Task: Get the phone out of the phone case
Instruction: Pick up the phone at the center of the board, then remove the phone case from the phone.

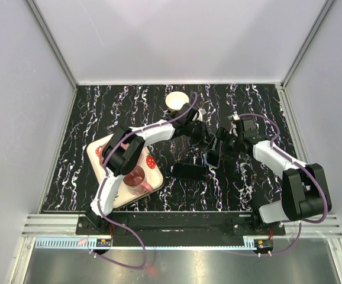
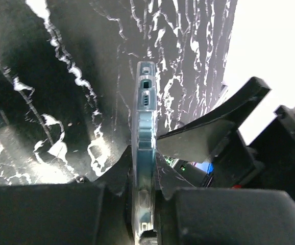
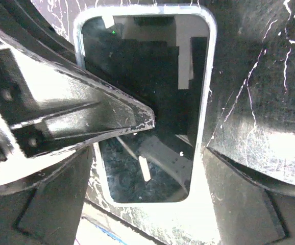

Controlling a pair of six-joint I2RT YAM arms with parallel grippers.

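Left pincer [image 2: 145, 168] is clamped tight on the phone case [image 2: 145, 117]. It bites the case edge-on across its thin dimension, with the port cutouts pointing away from the wrist. Right pincer [image 3: 180, 132] is spread wide and holds nothing. One finger [image 3: 86, 117] sits outside one long rim and the other sits outside the opposite one, so it straddles the case without pinching it.

Worktop [image 1: 100, 112] is black with a marble pattern. Both arms meet over its middle, with the case on edge between them. Printed tray [image 1: 153, 177] is on the left, well apart from the action. Dark flat slab [image 1: 189, 170] lies on the worktop just beside the case, near side. It's phone-sized, but I can't tell what it is.

Phone: a glossy dark face [image 3: 152, 66] fills the clear rim in the right wrist view and mirrors the fingers. My read is that the phone is in the case, but that's not confirmed.

Step, as I judge it: brace and peel, with the left as anchor. Next, the right needs a fingertip on a rim corner, or a push on the back panel. That should flex the rim off one corner, then it works along the long side. Left grip has to resist that push without squeezing the rim onto the phone. Risk: the case twists in the clamp.
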